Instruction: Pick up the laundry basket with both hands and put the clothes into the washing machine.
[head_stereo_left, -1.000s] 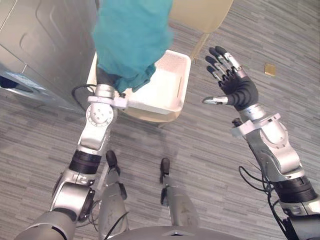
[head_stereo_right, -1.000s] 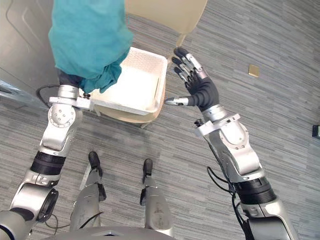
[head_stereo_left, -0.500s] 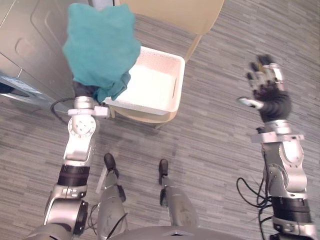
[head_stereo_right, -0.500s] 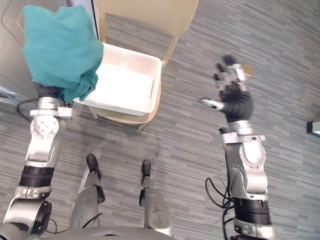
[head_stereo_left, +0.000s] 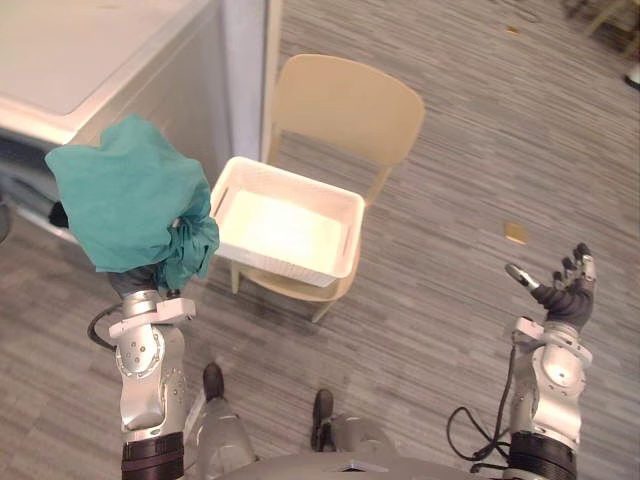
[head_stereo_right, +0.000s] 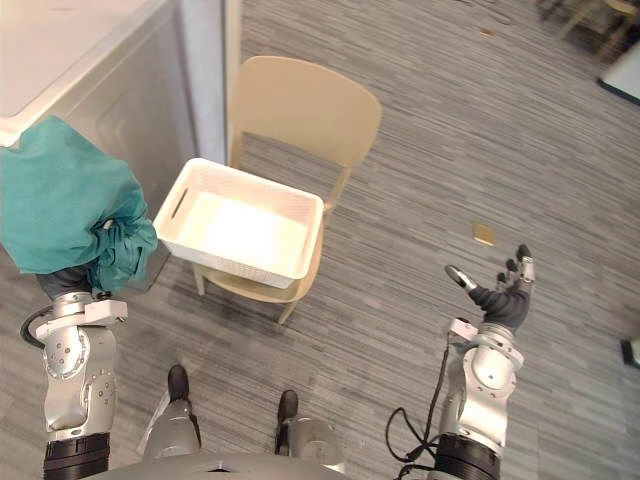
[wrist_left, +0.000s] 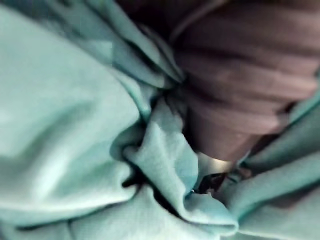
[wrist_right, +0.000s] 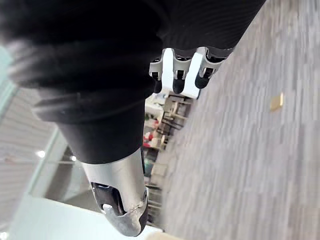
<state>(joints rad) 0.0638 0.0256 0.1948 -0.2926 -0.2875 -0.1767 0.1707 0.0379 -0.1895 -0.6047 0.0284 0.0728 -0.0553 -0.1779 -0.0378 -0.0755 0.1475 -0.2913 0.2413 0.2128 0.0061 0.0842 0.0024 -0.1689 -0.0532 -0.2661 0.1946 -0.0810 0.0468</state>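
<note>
Nearest me, at the lower right of the head views, my right hand is raised palm up with its fingers straight and spread. It holds nothing, and I judge it is kept out wide so it does not get in the way while the other arm works. At the lower left my left arm stands upright, and my left hand is buried in the teal cloth. The folds wrap right round the dark cover in the wrist view, so I cannot tell how the hand is closed on it. The cloth sits bunched over the hand with a tail hanging beside the wrist, clear of everything under it, and I take that to mean I am carrying it and not resting it anywhere. Just beyond it, in the middle of the frame, the white laundry basket sits on the seat of a beige chair. Neither hand touches the basket, and its inside looks bare, so the cloth I hold appears to be all the washing there is. Farthest off, in the upper left, is the pale top and grey side of what I take for the washing machine, close beside the raised cloth. I cannot make out its opening. A small tan square lies on the grey floor at the right.
</note>
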